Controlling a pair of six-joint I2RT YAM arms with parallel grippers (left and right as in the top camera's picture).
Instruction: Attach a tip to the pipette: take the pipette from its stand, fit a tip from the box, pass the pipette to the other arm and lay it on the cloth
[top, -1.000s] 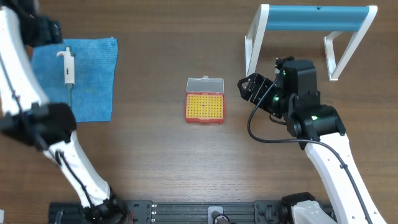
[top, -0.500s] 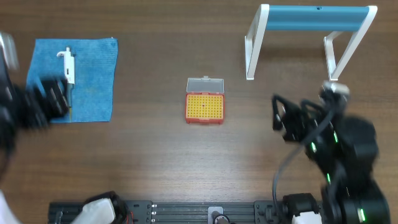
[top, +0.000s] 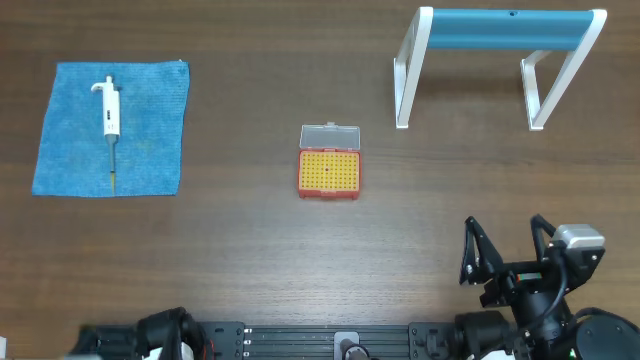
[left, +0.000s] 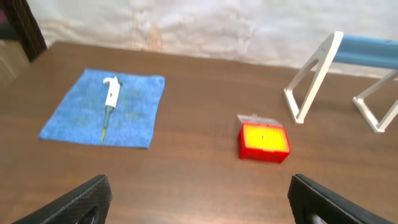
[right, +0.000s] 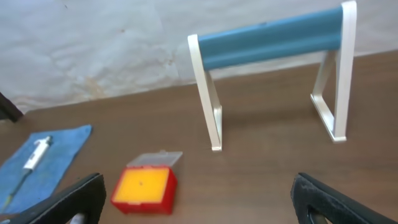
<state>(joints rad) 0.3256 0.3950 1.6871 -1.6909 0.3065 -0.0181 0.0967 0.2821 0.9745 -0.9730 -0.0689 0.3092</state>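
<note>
Evidently light and rigid, the pipette (top: 108, 115) lies on the cloth (top: 152, 130), well left of the tip box (top: 329, 172). Its slim tip looks fragile, so grip the thicker white body. Both arms' jaws stand released, holding nothing.

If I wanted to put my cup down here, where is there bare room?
The widest bare tabletop lies between the blue cloth and the tip box, and across the strip nearer the robot. A smaller gap separates the box from the stand. The cloth itself holds the pipette. Crowded: the near right corner, where the right hand sits open.
</note>
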